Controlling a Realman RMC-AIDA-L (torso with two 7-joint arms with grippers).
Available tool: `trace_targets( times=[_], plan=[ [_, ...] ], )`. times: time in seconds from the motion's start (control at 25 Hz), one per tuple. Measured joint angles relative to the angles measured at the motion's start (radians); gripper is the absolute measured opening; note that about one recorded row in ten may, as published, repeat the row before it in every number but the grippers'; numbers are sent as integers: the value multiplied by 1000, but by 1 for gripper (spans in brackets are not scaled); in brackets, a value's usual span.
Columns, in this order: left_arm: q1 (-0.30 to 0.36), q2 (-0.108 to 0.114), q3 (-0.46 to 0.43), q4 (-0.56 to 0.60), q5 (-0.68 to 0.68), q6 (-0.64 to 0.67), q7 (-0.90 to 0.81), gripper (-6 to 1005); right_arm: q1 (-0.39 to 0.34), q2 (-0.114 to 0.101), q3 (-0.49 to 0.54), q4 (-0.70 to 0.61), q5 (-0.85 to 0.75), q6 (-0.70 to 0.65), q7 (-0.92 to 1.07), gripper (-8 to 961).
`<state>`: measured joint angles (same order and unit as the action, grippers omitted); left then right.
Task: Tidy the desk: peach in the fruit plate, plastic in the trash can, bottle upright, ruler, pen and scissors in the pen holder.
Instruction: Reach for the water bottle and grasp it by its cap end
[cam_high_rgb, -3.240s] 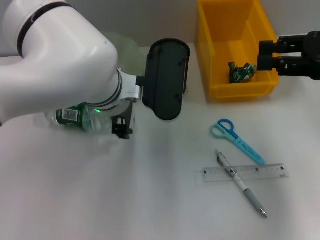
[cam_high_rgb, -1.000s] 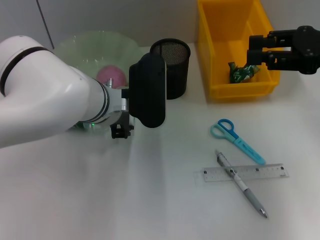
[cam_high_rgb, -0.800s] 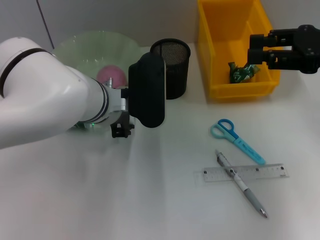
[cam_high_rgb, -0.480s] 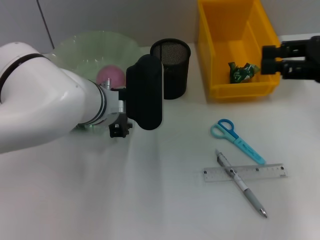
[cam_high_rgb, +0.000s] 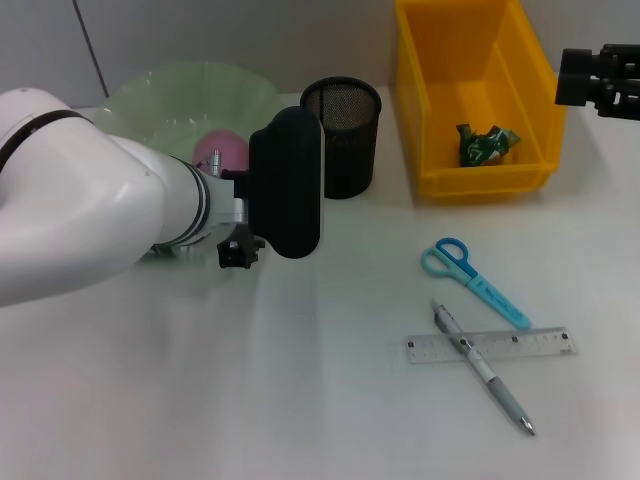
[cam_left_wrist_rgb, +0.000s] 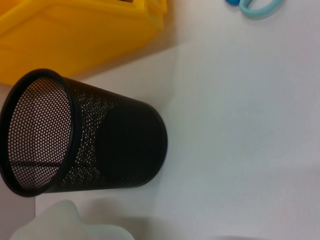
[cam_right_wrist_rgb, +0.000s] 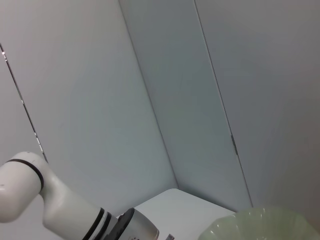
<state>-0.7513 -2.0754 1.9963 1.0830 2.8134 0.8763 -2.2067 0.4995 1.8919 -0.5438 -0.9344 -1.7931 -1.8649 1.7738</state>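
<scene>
The pink peach (cam_high_rgb: 222, 150) lies in the pale green fruit plate (cam_high_rgb: 180, 95). A green plastic wrapper (cam_high_rgb: 487, 141) rests inside the yellow trash can (cam_high_rgb: 440, 170). Beside the plate stands the black mesh pen holder (cam_high_rgb: 345, 140), which is also close up in the left wrist view (cam_left_wrist_rgb: 85, 145). Blue scissors (cam_high_rgb: 472, 280), a clear ruler (cam_high_rgb: 530, 343) and a pen (cam_high_rgb: 490, 378) crossing it lie at the front right. My left gripper (cam_high_rgb: 237, 254) is low beside the plate, under the arm's black wrist. The bottle is hidden behind that arm. My right gripper (cam_high_rgb: 598, 78) hovers right of the trash can.
My big white left arm (cam_high_rgb: 90, 210) covers the left middle of the table. The left wrist view shows the trash can wall (cam_left_wrist_rgb: 75, 35) and a scissors handle (cam_left_wrist_rgb: 257, 5). A grey wall stands behind the desk.
My right gripper has pulled away from over the trash can toward the right edge. The left arm swung off the plate, uncovering the peach, and the bottle, visible earlier, is now covered.
</scene>
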Motion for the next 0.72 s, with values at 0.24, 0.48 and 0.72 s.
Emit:
trace_targets(
  times=[0.24, 0.48, 0.72],
  plan=[
    [2, -1, 6, -1, 0, -3, 0, 464, 2, 2, -4, 0, 0, 5, 0, 511],
    [2, -3, 8, -2, 1, -24, -7, 464, 6, 3, -4, 0, -4, 4, 0, 511],
    [0, -3, 9, -20, 2, -51, -10, 463, 6, 4, -4, -13, -4, 0, 4, 511]
  ],
)
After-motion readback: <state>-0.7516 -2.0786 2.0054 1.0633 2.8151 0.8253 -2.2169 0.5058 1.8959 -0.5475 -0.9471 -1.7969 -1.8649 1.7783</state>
